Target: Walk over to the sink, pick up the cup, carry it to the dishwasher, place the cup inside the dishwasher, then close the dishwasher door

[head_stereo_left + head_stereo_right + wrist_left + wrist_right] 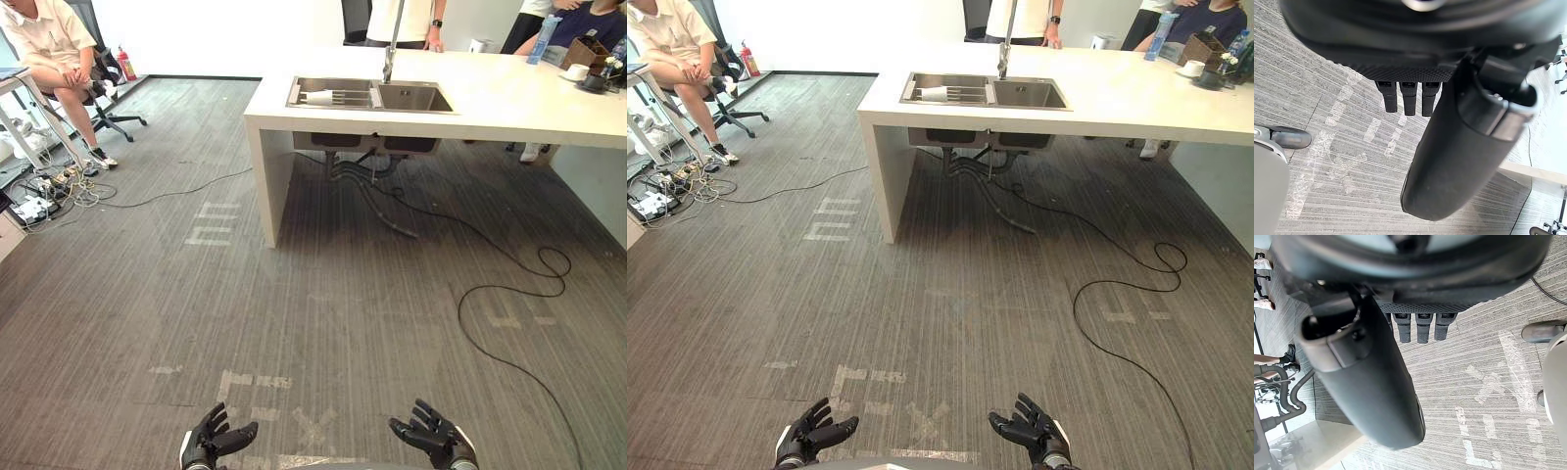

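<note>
Lying in sink [411, 98] — cup [319, 97] far from right hand [435, 440].

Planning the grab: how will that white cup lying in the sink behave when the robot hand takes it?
The white cup seems to lie on its side on the rack in the sink, so a nudge would probably roll it. It looks small, likely light. Its material is unclear from here, so treat it as fragile.
</note>
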Robot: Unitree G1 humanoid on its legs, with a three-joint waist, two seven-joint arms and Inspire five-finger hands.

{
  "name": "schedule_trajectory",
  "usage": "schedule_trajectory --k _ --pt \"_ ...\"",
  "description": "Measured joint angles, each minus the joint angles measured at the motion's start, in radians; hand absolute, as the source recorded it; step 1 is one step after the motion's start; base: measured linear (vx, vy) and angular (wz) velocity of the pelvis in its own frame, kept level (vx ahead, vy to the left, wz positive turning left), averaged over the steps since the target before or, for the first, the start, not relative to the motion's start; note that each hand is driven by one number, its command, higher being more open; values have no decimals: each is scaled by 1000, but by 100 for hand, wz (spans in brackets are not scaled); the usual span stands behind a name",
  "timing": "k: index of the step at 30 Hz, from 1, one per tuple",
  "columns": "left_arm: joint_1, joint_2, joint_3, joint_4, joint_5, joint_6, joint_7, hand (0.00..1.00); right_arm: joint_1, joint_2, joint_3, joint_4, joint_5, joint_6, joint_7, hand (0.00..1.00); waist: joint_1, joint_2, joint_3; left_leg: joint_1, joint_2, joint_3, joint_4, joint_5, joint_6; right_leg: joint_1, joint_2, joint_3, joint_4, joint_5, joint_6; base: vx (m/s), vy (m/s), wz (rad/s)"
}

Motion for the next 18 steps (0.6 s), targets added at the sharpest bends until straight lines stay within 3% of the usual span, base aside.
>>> schedule_trajectory --k 12,18 --pt "1 -8 -8 1 -1 1 -19 90 1 2 -15 0 1 -4 -14 90 0 1 -10 3 0 3 -1 0 0 0 0 2 4 -1 0 0 0 0" --pt "3 -8 -9 0 -1 -3 2 90 3 3 -15 -11 14 -39 -30 90 0 1 -10 9 -1 5 -2 -3 0 0 -2 3 17 -11 -6 0 0 0"
